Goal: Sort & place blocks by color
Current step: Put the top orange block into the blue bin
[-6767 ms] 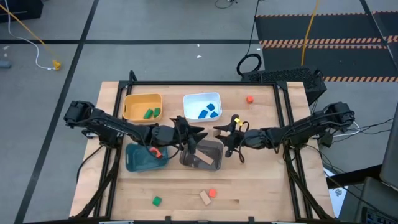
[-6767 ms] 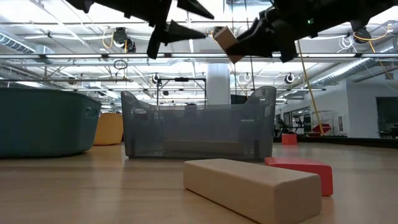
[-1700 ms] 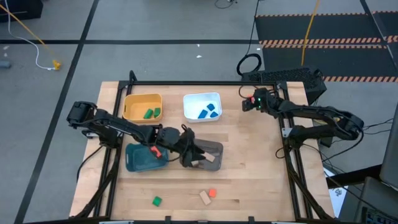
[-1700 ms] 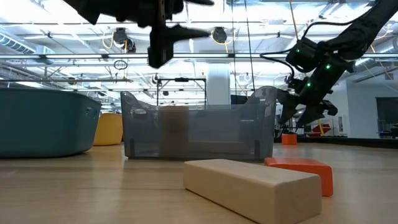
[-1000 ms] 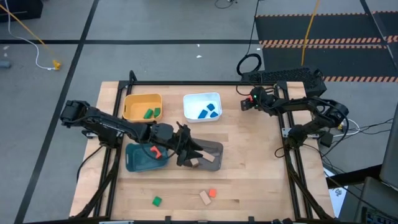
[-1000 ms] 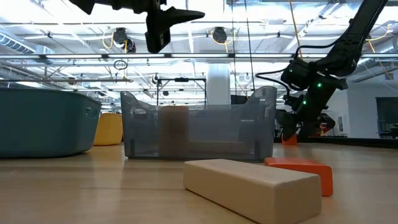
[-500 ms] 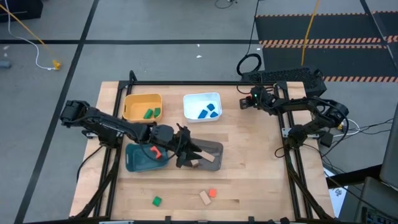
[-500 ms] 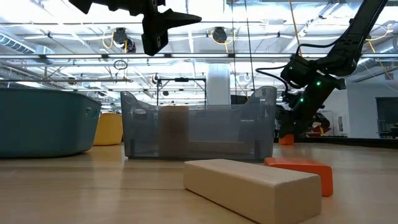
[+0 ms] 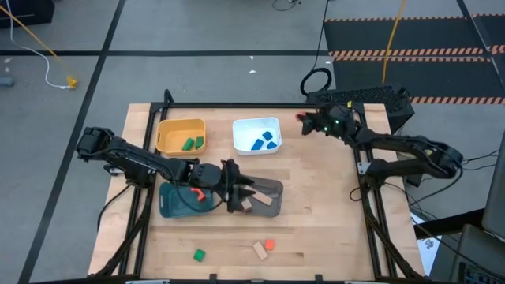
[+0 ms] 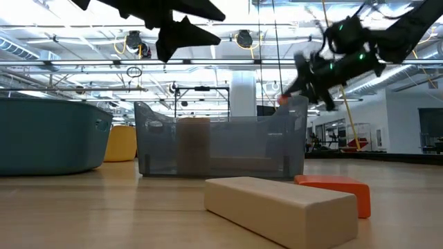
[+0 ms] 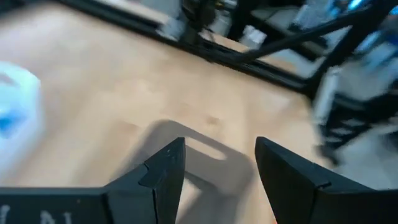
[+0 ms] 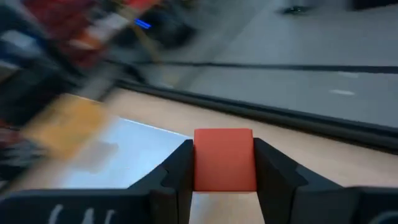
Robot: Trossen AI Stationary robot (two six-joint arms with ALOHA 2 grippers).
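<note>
- The yellow bin (image 9: 181, 134) at the table's far left holds two green blocks (image 9: 192, 143), so green already has a home.
- The teal bin (image 9: 172, 203) in front of it shows a red-orange piece (image 9: 198, 194) at its right edge, which suggests red-orange goes here.
- The left gripper (image 9: 243, 196) hangs over the grey bin (image 9: 271, 188), above the tan blocks (image 9: 260, 203) inside; its fingers (image 11: 166, 163) stand apart and hold nothing. It could wait here or turn to the loose pieces.
- Near the front edge lie a green cube (image 9: 199, 255), a tan bar (image 9: 259, 251) and a red-orange block (image 9: 270, 244), the last two just beside each other, all unsorted.
- The white bin (image 9: 246, 128) at the far middle holds blue blocks (image 9: 263, 142).
- The right gripper (image 9: 303, 121) is lifted off the table just right of the white bin, jaws clamped on a red-orange cube (image 12: 224, 159), which sits squarely between the pads.
- Judgement for this carry: the cube belongs with the red-orange piece, so it must cross over the white and grey bins to the teal one.
- Keep it high enough to clear the bin rims, and mind the left arm, which sits close to that path.
- Release low inside the teal bin so the cube does not bounce out.
</note>
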